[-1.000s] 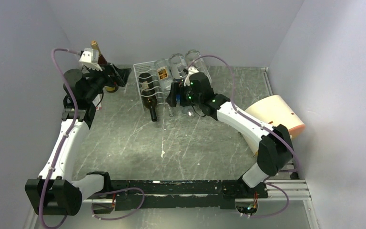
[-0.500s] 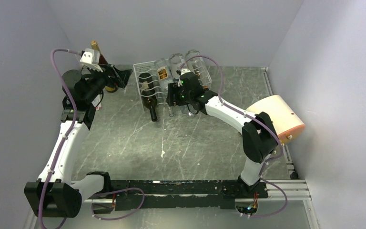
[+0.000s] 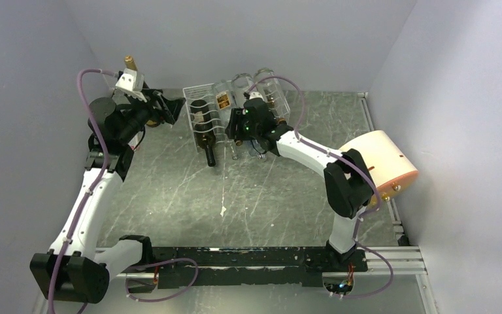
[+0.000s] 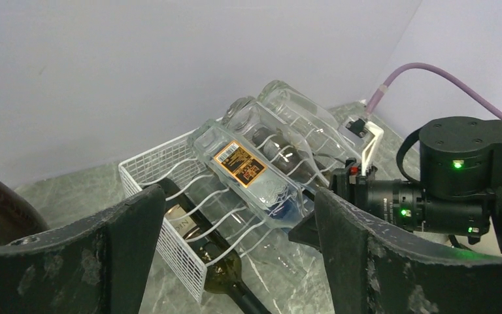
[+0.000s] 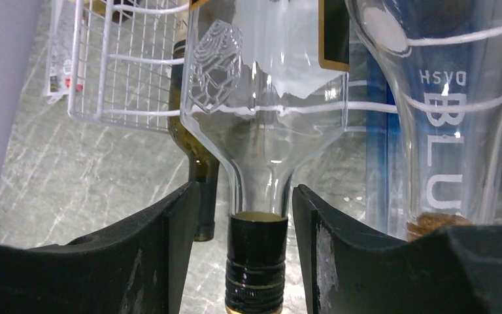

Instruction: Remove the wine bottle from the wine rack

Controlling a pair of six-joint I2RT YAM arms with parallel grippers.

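Note:
The white wire wine rack (image 3: 196,98) stands at the back middle and holds several lying bottles. A dark green wine bottle (image 3: 204,136) lies in its left slot, neck toward me. Beside it lies a clear bottle with an orange label (image 3: 223,100). My right gripper (image 3: 235,129) is open at the rack's front. In the right wrist view the clear bottle's black-capped neck (image 5: 256,261) sits between the fingers (image 5: 178,252) with a gap on each side. My left gripper (image 3: 172,108) is open and empty left of the rack (image 4: 145,171), facing the green bottle (image 4: 217,263).
A dark upright bottle with a gold top (image 3: 131,62) stands at the back left behind my left arm. Two more clear bottles (image 3: 265,84) fill the rack's right slots. A cream-and-orange cylinder (image 3: 382,163) lies at the right, by the right arm's elbow.
My right gripper has moved left along the rack's front and now straddles the clear bottle's neck. My left gripper has shifted slightly right and up from the upright bottle.

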